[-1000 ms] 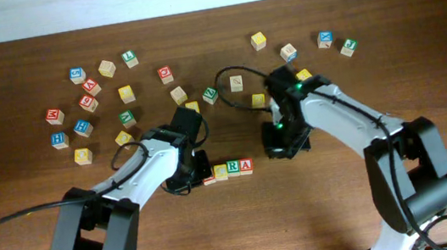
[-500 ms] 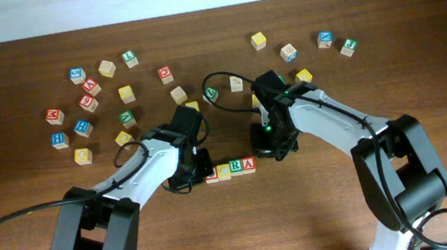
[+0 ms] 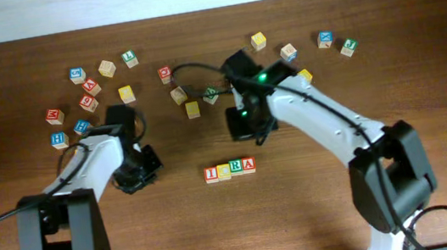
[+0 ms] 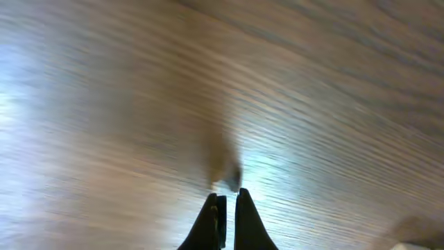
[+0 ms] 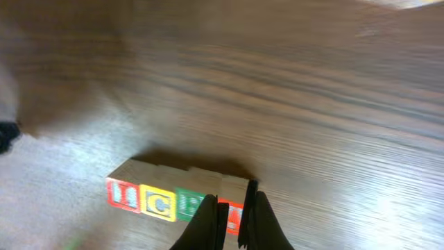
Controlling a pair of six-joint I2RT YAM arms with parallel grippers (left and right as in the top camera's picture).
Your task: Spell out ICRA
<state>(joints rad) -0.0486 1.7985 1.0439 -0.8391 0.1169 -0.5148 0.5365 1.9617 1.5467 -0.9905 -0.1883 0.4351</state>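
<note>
Four small wooden cubes stand in a tight row reading ICRA (image 3: 230, 169) on the table's near middle. The right wrist view shows the red I (image 5: 122, 195), yellow C (image 5: 159, 201) and green R (image 5: 189, 205). The red A (image 5: 233, 210) is partly hidden behind my fingers. My right gripper (image 3: 247, 130) hovers shut just behind the row's right end and holds nothing. Off to the row's left, my left gripper (image 3: 143, 165) is shut and empty. In its own view the left gripper (image 4: 226, 196) is over bare wood.
Loose letter cubes are scattered along the back: a cluster at the back left (image 3: 87, 84), a few in the middle (image 3: 192, 108), and others at the back right (image 3: 326, 40). The right arm's cable (image 3: 191, 67) loops over the middle cubes.
My left gripper has swung left, away from the I end of the row. The right gripper moved left and back from the A end. The row stands uncovered.
</note>
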